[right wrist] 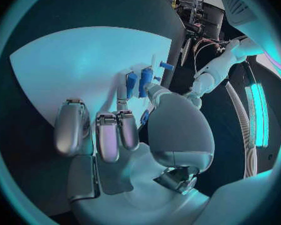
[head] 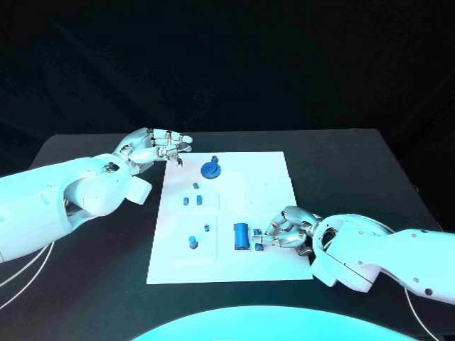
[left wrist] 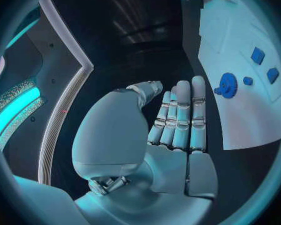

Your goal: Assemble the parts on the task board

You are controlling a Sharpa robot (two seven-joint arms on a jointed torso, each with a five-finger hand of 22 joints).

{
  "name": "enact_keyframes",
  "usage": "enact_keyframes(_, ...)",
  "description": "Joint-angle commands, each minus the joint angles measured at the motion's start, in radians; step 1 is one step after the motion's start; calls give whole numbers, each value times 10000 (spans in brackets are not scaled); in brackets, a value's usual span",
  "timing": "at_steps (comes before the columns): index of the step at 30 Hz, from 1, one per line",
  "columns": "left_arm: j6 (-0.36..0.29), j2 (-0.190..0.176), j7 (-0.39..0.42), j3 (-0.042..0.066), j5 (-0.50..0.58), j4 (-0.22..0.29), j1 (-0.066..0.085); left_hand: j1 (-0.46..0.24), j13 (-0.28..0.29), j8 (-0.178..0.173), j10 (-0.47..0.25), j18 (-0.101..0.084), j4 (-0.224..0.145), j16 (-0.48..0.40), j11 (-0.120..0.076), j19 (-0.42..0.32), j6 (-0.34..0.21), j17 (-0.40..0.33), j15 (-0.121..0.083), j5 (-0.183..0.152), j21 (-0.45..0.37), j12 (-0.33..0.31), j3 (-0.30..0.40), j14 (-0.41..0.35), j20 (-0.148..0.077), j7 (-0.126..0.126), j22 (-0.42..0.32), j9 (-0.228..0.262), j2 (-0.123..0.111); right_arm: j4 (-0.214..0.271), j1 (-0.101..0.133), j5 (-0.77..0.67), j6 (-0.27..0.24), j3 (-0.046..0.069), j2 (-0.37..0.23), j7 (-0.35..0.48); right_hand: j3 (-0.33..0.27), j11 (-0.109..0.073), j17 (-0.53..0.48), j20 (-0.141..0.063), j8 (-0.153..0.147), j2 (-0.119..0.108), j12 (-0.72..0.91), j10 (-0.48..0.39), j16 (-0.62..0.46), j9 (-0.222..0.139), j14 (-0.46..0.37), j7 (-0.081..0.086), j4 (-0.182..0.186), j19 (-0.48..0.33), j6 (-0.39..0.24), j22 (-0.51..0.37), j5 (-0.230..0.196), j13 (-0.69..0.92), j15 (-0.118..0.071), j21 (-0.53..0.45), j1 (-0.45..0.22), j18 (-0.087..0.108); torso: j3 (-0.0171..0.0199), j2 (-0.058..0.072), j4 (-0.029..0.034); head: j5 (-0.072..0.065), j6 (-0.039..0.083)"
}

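A white board (head: 264, 213) lies at the centre of a black table (head: 361, 163), with both robot hands working at its edges. The left hand (head: 153, 147) hovers off the board's 11 o'clock corner; in the left wrist view its fingers (left wrist: 181, 117) lie straight and side by side, grasping nothing. A blue gear (head: 211, 169) stands on the board at 12 o'clock, just beside that hand but apart from it, and shows again in the left wrist view (left wrist: 228, 84) on the white plate. Below the gear, toward the board's 9 o'clock side, sit several small blue pegs (head: 195, 199), and 2 more (head: 194, 241) rest near 7 o'clock. The right hand (head: 285, 229) hovers over the board at about 5 o'clock, its fingers curled above the end of a blue cylinder (head: 242, 236) that lies at 6 o'clock. In the right wrist view the fingertips (right wrist: 123, 105) close in on blue pieces (right wrist: 145, 82) on the board; they neither grip the cylinder nor touch it.
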Motion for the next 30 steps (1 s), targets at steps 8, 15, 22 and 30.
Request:
enact_keyframes(8, 93, -10, 43, 6, 43, 13, 3, -50, -10, 64, -62, 149, 33, 16, 31, 70, -52, 16, 58, 61, -36, 66, 11, -40, -2, 5, -17, -7, 2, 126, -12, -255, 840, -1, -266, 352, -121, 32, 1937, -18, -66, 6, 42, 448, 27, -12, 939, -2, -136, 224, 58, 1852, 5, 1766, 18, -17, 750, -34, -4, 0, -13, 41, 0)
enact_keyframes(15, 88, -16, 35, 6, 42, 11, 3, -50, -10, 64, -62, 149, 33, 16, 31, 70, -52, 16, 58, 61, -36, 66, 11, -40, -2, 5, -17, -7, 2, 170, -15, -260, 937, -1, -358, 378, -121, 32, 1937, -18, -66, 6, 42, 448, 27, -12, 939, -2, -136, 224, 58, 1852, 5, 1766, 18, -17, 750, -34, 2, 3, -2, 33, 1)
enact_keyframes(22, 88, -18, 30, 6, 42, 7, 3, -50, -10, 64, -62, 149, 33, 16, 31, 70, -52, 16, 58, 61, -36, 66, 11, -40, -2, 5, -17, -7, 2, 156, -17, -261, 1060, -2, -386, 370, -127, 33, 1948, -18, -69, 20, 63, 460, 30, -13, 941, 0, -135, 229, 63, 1856, 6, 1783, 19, 0, 788, -37, -2, 6, 5, 34, -12)
enact_keyframes(30, 87, -13, 27, 6, 41, 4, 3, -50, -10, 64, -62, 149, 33, 16, 31, 70, -52, 16, 58, 61, -36, 66, 11, -40, -2, 5, -17, -7, 2, 68, -19, -299, 957, -1, -294, 296, -123, 29, 1949, -18, -77, 79, 64, 461, 30, -19, 941, -7, -163, 227, 78, 1856, 14, 1786, 17, -1, 969, -37, -4, 4, 1, 31, -26)
